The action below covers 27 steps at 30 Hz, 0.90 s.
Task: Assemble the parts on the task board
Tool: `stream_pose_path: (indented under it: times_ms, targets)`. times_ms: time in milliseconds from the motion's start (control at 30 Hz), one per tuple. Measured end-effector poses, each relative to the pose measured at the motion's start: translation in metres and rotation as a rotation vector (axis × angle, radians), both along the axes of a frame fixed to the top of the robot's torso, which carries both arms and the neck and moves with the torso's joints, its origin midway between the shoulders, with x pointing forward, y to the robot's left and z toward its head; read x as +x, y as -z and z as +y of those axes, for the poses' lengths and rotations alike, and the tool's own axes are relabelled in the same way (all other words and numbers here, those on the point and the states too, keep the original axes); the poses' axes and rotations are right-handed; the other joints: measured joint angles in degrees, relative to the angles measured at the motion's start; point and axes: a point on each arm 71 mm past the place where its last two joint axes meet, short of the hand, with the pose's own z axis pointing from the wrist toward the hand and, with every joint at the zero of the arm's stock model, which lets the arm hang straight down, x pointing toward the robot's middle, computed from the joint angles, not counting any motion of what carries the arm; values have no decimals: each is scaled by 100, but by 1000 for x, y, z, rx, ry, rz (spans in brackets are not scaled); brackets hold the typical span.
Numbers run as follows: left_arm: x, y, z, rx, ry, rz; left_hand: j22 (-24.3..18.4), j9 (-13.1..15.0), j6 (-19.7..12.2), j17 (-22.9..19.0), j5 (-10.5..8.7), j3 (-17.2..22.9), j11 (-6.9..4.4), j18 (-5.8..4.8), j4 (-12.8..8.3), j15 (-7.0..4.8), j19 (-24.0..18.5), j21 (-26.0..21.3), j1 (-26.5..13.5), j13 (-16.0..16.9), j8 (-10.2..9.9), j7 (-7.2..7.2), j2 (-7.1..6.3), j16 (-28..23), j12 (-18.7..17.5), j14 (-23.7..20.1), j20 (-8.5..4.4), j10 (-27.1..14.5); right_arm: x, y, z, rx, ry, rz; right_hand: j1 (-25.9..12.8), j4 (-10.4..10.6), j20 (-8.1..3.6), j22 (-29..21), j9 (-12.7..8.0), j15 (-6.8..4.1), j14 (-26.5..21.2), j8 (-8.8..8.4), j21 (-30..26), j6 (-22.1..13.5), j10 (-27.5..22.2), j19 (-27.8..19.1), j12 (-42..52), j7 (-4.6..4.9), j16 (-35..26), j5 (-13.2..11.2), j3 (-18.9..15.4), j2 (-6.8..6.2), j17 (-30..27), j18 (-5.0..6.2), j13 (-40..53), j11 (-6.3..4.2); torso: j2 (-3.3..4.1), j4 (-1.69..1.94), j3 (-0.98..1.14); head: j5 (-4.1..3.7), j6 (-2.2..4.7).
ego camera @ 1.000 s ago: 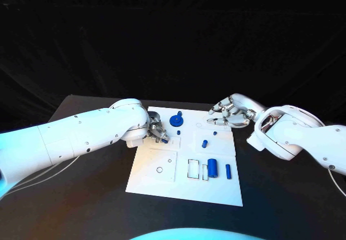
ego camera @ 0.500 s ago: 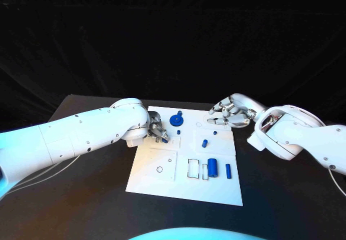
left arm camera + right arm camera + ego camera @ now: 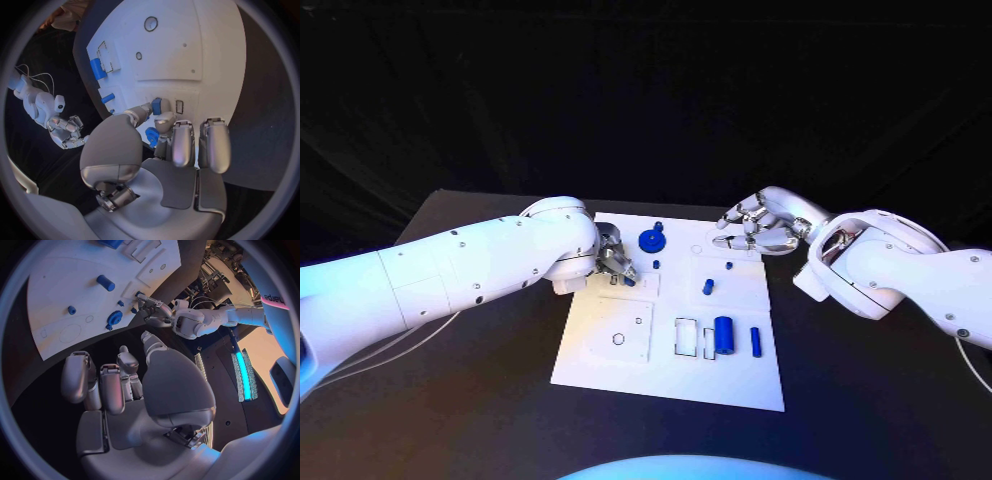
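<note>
A white task board (image 3: 610,365) lies in the middle of the black table (image 3: 459,400). On the near part of the board, toward the robot's right side, a fat blue cylinder (image 3: 726,332) lies flat. A thin blue bar (image 3: 756,341) lies just beside it, nearer the board's edge. Two small box outlines (image 3: 687,337) are drawn next to the cylinder. On the other side of this near part there is a small ring mark (image 3: 619,340).

A bit farther along, a short blue peg (image 3: 708,287) stands near the middle of the board. A tiny blue peg (image 3: 730,267) stands just past it.

The left hand (image 3: 613,265) is at the board's left edge. Its fingers are curled, and the left wrist view shows a small blue part (image 3: 156,105) pinched at the fingertips (image 3: 164,119), right down on the board by a small slot (image 3: 179,106). Another tiny blue peg (image 3: 656,265) stands close to this hand.

Farther still, a round blue gear piece (image 3: 653,240) stands on the board, just past the left hand.

The right hand (image 3: 759,228) is at the far right corner of the board. It is above the board's edge. Its fingers (image 3: 112,387) are bent but apart, and it holds nothing.
</note>
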Motion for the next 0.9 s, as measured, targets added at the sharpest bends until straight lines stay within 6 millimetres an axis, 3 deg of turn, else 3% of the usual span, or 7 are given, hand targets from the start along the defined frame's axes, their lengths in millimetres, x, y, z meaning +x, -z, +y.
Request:
stream_pose_path:
  times_ms: [233, 333, 433, 900]
  targets:
    - [1, 0, -1, 7, 1, 0, 9, -5, 30, 0, 0, -60, -2, -1, 60, 0, 0, 0, -50, 29, 0, -30, 30, 0, 27, 0, 0, 2, 0, 0, 0, 0, 1, 0, 0, 0, 0, 0, 0, 0, 0, 0, -36, 0, 0, -41, 0, 0, -35, 0, 0, 0, 0, 0, -9, 0, 0, 0, 0, -7, -5]
    - [1, 1, -1, 9, 1, 1, 8, -5, 49, 0, 0, -115, 10, 0, 85, 0, 0, 0, -75, 53, 2, -49, 28, 0, 67, 0, 0, 31, 0, 0, 0, 1, 1, 1, 0, 0, 0, 0, -1, 0, 0, 0, -41, 0, 0, -41, 0, 0, -35, 0, 0, 0, 0, 89, -10, 0, 0, -2, 0, -9, -6]
    - [1, 1, -2, 12, 2, 2, 8, -5, 50, 0, 0, -167, 10, 0, 136, 0, 0, 0, -129, 65, 41, -50, 6, 0, 67, 0, 0, 31, 0, 0, -1, 1, 1, 1, 0, 0, 0, -1, -1, 0, 0, 0, -41, 0, 0, -41, 0, 0, -35, 0, 0, 0, -1, 89, -10, 0, 1, -2, 0, -16, -8]
    - [1, 2, -1, 24, -4, 6, 7, 14, 120, -1, 1, -957, 30, 0, 513, 0, -1, 0, -469, 143, 129, -82, 58, -22, 199, 0, 0, 52, -1, 0, -1, 2, 2, 2, 0, 16, 0, 4, -2, 0, 0, 0, -85, 0, 0, -82, -23, 0, -66, 0, -16, 0, -1, 89, -18, 0, 1, 3, 2, -40, -21]
